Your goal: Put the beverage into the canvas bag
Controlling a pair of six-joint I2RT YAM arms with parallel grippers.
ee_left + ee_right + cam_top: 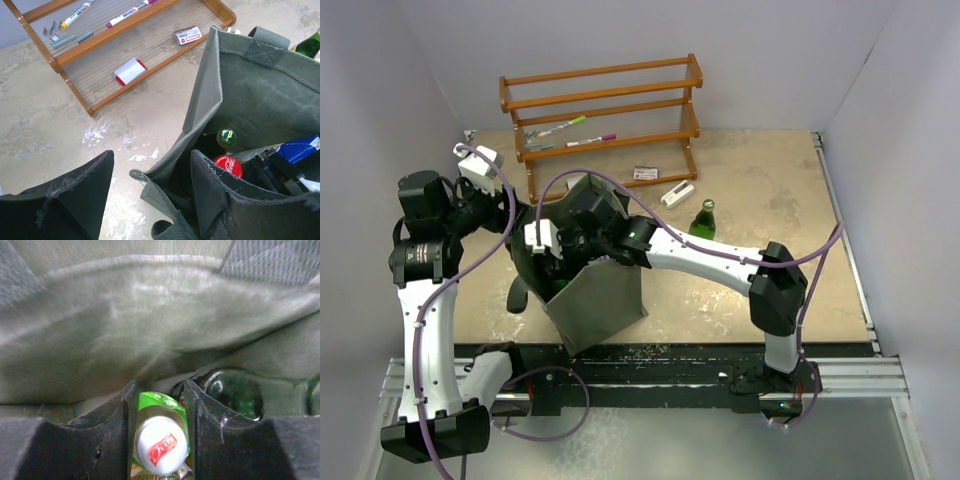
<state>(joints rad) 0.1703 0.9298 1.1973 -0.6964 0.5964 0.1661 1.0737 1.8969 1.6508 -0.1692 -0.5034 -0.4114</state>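
The dark grey-green canvas bag [605, 295] stands open at the table's middle. My right gripper [160, 390] reaches down inside it, opening around a beverage bottle with a white cap [161, 445] and a green label. The bag's inner wall [150, 315] fills the view behind, and a green glass bottle [235, 392] stands beside. My left gripper [152, 157] is open and straddles the bag's left corner [200, 105], one finger inside and one outside. A green-capped bottle [227, 136] and a red-capped bottle [228, 164] stand in the bag. Another green bottle [704, 219] stands on the table to the right.
A wooden rack [605, 110] with markers stands at the back and also shows in the left wrist view [75, 60]. A small white item [677, 193] lies in front of it, and a red-and-white packet [645, 173] lies in its lowest level. White walls close in the table on three sides.
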